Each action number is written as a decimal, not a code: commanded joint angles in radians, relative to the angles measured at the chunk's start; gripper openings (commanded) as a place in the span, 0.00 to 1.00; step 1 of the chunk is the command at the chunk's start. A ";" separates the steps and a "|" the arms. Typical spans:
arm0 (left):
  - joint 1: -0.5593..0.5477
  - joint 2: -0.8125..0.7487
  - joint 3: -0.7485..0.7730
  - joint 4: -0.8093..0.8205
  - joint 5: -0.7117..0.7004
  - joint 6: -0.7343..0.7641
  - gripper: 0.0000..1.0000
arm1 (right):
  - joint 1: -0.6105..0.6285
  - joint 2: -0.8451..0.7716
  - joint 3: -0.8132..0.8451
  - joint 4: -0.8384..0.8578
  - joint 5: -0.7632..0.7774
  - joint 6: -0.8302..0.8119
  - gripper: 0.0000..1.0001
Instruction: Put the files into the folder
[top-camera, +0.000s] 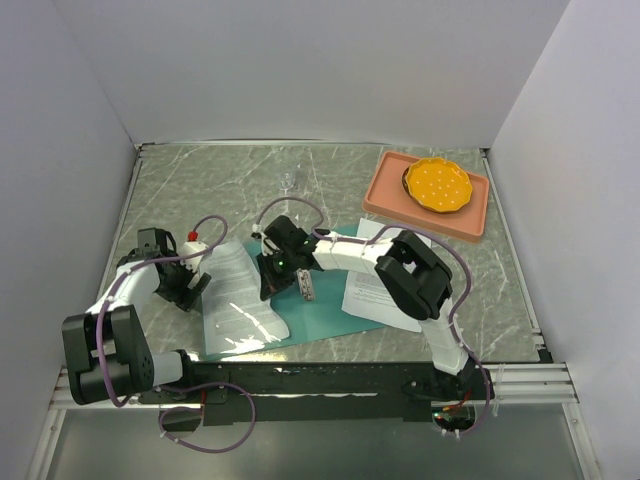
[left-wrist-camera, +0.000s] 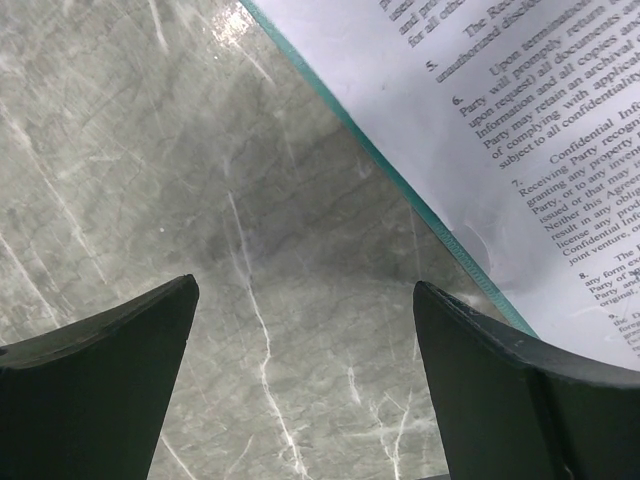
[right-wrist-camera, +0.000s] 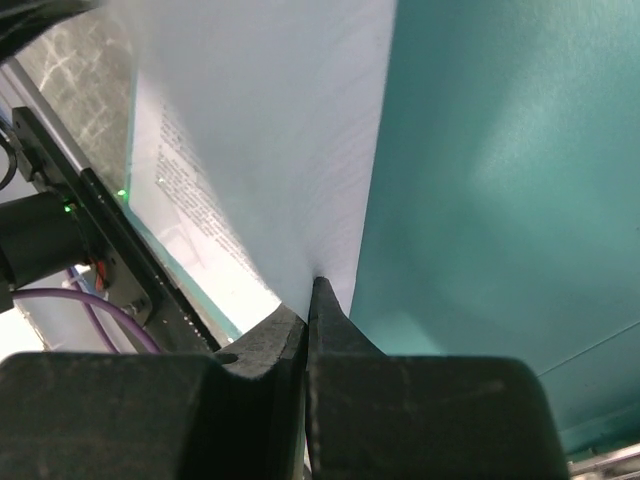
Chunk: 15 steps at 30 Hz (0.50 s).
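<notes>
The left gripper (left-wrist-camera: 305, 290) hangs low over the marble-patterned table (left-wrist-camera: 150, 150), jaws spread wide, with nothing between them. It sits just beside the folder's left edge.

Next comes the first sheet (top-camera: 235, 290): thin white paper with dense black print. It lies on the left part of the folder, and its right side is curled up off the surface. The right gripper (right-wrist-camera: 312, 290) has that raised edge pinched, jaws pressed together on the paper alone.

I'd say the step is seating this sheet squarely inside. Paper this limp buckles when pushed, so it's better to draw it along low and flat. The free gripper could press its left margin down so nothing skates.

The folder (right-wrist-camera: 500, 180) is smooth teal plastic, faintly glossy and probably slick. It lies open and flat near the table's front edge.

The second sheet (top-camera: 360, 292) lies at the folder's right side, partly under the right arm. How far it overlaps the teal I can't tell.

At the far right, close behind the second sheet, a salmon tray (top-camera: 385, 200) holds an orange disc (top-camera: 437, 184).
</notes>
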 joint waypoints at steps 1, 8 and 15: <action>0.003 0.012 0.035 0.013 0.027 0.001 0.96 | 0.005 -0.035 -0.029 0.027 0.007 0.022 0.00; 0.003 0.007 0.050 0.005 0.028 -0.004 0.96 | 0.009 -0.048 -0.026 -0.009 0.044 0.005 0.12; 0.003 -0.003 0.078 -0.004 0.027 -0.012 0.96 | 0.009 -0.065 -0.021 -0.041 0.080 0.000 0.50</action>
